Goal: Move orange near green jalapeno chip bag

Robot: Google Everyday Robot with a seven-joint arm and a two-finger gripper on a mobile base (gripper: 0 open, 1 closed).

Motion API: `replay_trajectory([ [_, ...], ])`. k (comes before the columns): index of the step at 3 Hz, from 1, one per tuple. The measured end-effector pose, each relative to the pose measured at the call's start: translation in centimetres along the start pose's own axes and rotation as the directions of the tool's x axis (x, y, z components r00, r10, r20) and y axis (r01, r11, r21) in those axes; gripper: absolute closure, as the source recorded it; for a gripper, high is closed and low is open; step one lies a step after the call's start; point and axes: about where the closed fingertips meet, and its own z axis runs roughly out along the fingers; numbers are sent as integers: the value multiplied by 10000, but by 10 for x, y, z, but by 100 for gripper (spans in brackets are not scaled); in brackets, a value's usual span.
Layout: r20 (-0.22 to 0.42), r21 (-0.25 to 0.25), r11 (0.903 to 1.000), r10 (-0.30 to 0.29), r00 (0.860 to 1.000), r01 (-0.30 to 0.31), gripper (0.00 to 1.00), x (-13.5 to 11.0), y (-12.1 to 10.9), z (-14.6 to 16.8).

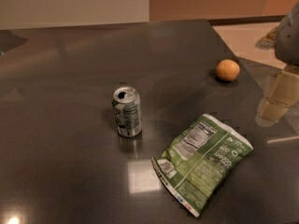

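Orange: upper right of frame, near bench edge, well apart from green jalapeno chip bag at lower right.
Pincer: right edge of frame, off the bench, near orange; spread wide.
Judgement: orange firm, smooth, light, likely to roll. You should take it across widest girth with moderate squeeze.
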Motion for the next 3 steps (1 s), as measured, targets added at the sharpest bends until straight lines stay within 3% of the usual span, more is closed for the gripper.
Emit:
replay_trajectory([
  [1,0,0,10000,0,10000,0,0,0,0,0],
  [2,318,-6,9988,486,9983,-486,0,2,-33,13],
  [3,938,-92,9885,1509,9841,-1507,0,8,-98,45],
])
